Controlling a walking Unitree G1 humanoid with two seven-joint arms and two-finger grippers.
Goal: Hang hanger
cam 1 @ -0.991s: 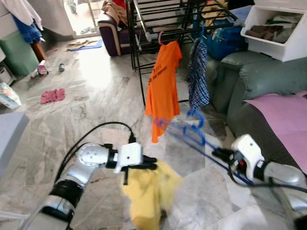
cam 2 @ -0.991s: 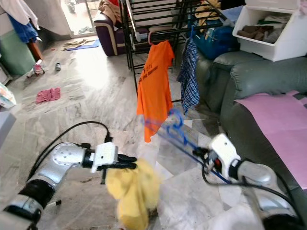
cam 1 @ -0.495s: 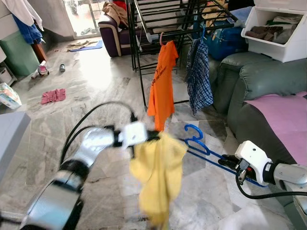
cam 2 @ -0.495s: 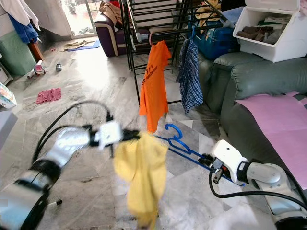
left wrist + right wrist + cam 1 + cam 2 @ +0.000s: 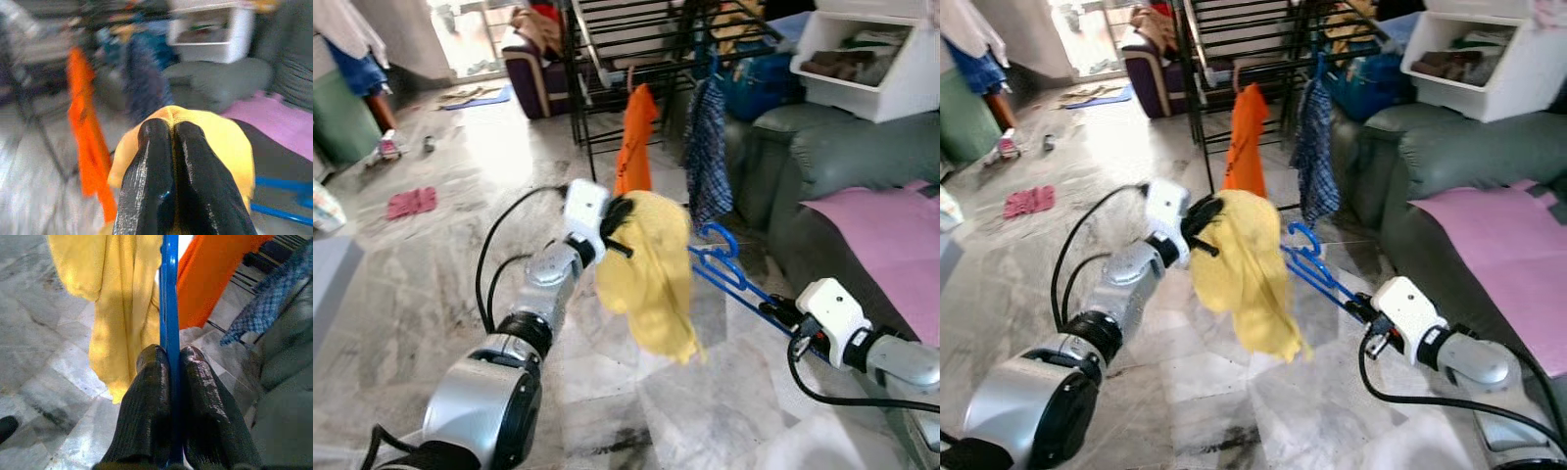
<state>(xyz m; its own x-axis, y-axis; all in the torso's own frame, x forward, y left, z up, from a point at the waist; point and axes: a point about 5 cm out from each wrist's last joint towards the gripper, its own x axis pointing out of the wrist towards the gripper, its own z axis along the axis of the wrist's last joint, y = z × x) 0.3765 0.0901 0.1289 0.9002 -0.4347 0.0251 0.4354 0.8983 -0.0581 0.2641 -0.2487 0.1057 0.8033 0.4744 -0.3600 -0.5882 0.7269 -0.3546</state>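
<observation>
My left gripper (image 5: 617,217) is raised ahead of me, its jaws pinched tight on a yellow garment (image 5: 651,274) that drapes down from them. Just beyond those jaws an orange shirt (image 5: 633,142) hangs on the black drying rack (image 5: 607,59), with a blue checked shirt (image 5: 707,147) beside it. To the right, my right gripper (image 5: 783,315) has its jaws closed on the straight bar of the blue hanger (image 5: 720,264); the hanger reaches from them toward the yellow garment, shoulder end farthest out. Beyond the right jaws, a white bin (image 5: 871,73) sits atop the grey sofa (image 5: 822,162) holding dark folded items I cannot identify. A pink cloth (image 5: 891,230) lies on the sofa seat.
</observation>
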